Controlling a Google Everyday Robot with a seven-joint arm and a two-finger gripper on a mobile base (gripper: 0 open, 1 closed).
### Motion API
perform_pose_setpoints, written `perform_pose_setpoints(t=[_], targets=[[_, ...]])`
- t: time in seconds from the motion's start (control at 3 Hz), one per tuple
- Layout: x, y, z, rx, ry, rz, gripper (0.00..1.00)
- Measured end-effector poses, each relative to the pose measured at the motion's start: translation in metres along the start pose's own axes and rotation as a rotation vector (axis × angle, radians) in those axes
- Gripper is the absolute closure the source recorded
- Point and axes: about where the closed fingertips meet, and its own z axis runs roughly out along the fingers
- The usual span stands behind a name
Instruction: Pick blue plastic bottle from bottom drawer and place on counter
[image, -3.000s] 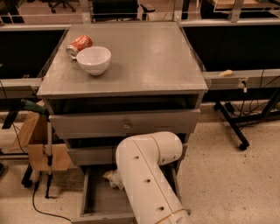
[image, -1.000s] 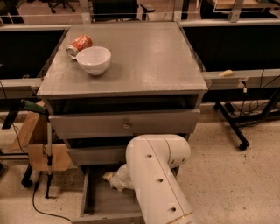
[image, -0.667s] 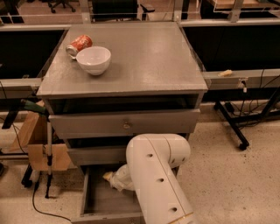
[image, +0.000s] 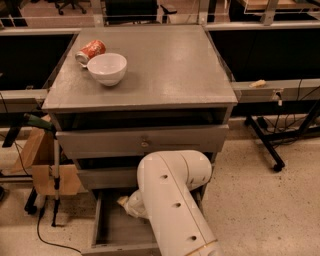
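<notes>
The bottom drawer (image: 112, 230) stands pulled open under the grey cabinet, showing a plain grey floor on its left side. My white arm (image: 172, 200) reaches down into it and covers most of the inside. My gripper (image: 127, 203) is down in the drawer at the arm's left edge, where only a pale whitish-tan piece shows. I cannot tell whether that piece includes the blue plastic bottle, which is not clearly in view. The counter (image: 175, 65) is the flat grey top of the cabinet.
A white bowl (image: 107, 68) and an orange-red soda can (image: 90, 51) lying on its side sit at the counter's back left. The two upper drawers (image: 142, 141) are slightly open. A cardboard box (image: 42, 167) and a cable stand to the left, a black stand leg (image: 265, 140) to the right.
The arm's big white link has shifted a little to the right since three seconds ago. In the last second it has shifted a little to the left.
</notes>
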Motion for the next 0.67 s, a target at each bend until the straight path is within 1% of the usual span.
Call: perform_pose_setpoints(t=[0.67], targets=[[-0.006,0.0014,0.0045,0.034,-0.044,0.011,0.27]])
